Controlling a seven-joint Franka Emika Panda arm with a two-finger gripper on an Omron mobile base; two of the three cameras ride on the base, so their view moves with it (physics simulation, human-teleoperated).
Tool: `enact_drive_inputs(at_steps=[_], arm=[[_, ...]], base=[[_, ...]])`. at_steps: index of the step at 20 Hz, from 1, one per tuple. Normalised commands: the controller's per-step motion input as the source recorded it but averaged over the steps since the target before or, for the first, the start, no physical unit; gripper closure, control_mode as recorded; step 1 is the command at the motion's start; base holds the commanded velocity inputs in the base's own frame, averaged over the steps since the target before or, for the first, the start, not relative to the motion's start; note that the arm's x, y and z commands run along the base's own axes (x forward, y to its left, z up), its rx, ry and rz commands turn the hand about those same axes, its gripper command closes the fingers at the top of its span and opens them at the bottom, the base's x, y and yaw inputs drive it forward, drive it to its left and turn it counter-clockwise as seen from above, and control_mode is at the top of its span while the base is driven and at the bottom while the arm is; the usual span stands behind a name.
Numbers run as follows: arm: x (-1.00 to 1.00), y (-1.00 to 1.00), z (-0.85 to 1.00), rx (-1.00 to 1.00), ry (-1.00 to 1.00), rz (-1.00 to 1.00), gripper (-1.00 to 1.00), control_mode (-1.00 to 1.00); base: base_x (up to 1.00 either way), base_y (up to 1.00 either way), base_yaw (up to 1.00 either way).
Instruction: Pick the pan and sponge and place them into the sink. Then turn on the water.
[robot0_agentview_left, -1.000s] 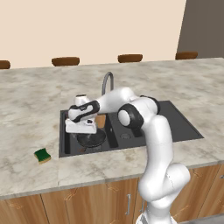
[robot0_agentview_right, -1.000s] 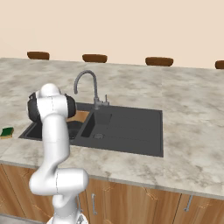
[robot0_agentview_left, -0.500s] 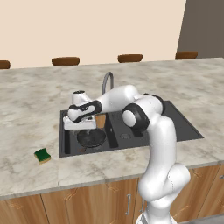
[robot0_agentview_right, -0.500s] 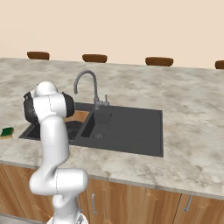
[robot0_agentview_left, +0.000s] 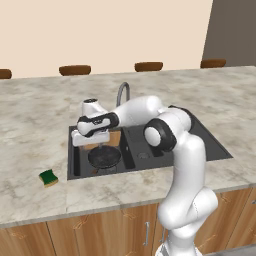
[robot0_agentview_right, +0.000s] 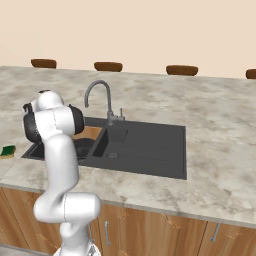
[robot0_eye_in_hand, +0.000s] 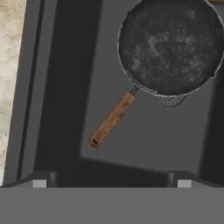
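Note:
The black round pan (robot0_agentview_left: 104, 157) lies flat on the floor of the sink's left basin, its brown handle (robot0_eye_in_hand: 111, 119) pointing toward the basin's outer wall. In the hand view the pan (robot0_eye_in_hand: 170, 48) sits up and right of my gripper (robot0_eye_in_hand: 109, 183), which is open with nothing between its fingertips (robot0_eye_in_hand: 39, 181). From the left base view the gripper (robot0_agentview_left: 94, 146) hangs just above the basin's left part, apart from the pan. The green-topped sponge (robot0_agentview_left: 48, 177) rests on the counter left of the sink (robot0_agentview_left: 200, 145); it also appears as the sponge (robot0_agentview_right: 8, 151). No stream falls from the faucet (robot0_agentview_left: 122, 92).
A wood-brown panel (robot0_agentview_left: 114, 136) lies at the back of the left basin. The grey gooseneck faucet (robot0_agentview_right: 100, 95) stands behind the divider. The drainboard (robot0_agentview_right: 155, 145) spreads to the right. Marble counter (robot0_agentview_left: 40, 125) surrounds the sink, with brown stool tops along the far edge.
My hand has drifted a little left and up over the left basin. The pan stays where it was on the basin floor. The sponge has not moved.

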Motion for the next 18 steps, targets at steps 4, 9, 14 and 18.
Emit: enact_drive_inputs(at_steps=[4, 9, 14, 18], arm=[[-0.03, 0.0, 0.23, 0.04, -0.01, 0.2, -1.0, -1.0], [-0.01, 0.06, 0.15, 0.04, 0.0, 0.19, -1.0, -1.0], [-0.01, 0.15, 0.05, 0.04, 0.0, 0.18, -1.0, -1.0], [-0.07, 0.26, 0.01, 0.02, -0.01, 0.15, -1.0, -1.0]], base=[[0.0, 0.0, 0.0], [0.0, 0.0, 0.0], [0.0, 0.0, 0.0], [0.0, 0.0, 0.0]])
